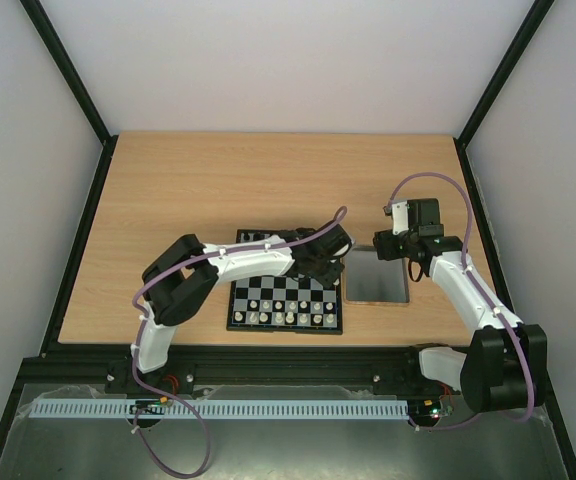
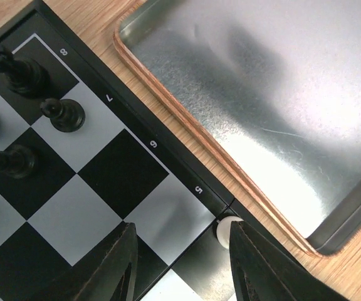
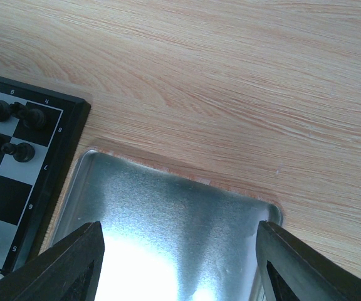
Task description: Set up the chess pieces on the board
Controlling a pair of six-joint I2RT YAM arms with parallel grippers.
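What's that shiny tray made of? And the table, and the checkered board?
The tray looks like metal: silvery, brushed, with blurry reflections and a fine scratch. The table looks like pale wood, though the even grain lines may be a printed laminate. The board seems smooth plastic or coated card, with a soft sheen on its squares; I can't tell which.

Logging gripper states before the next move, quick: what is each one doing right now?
Left gripper: open, a white piece beside one finger, not clamped.
Right gripper: open, empty, above the tray.
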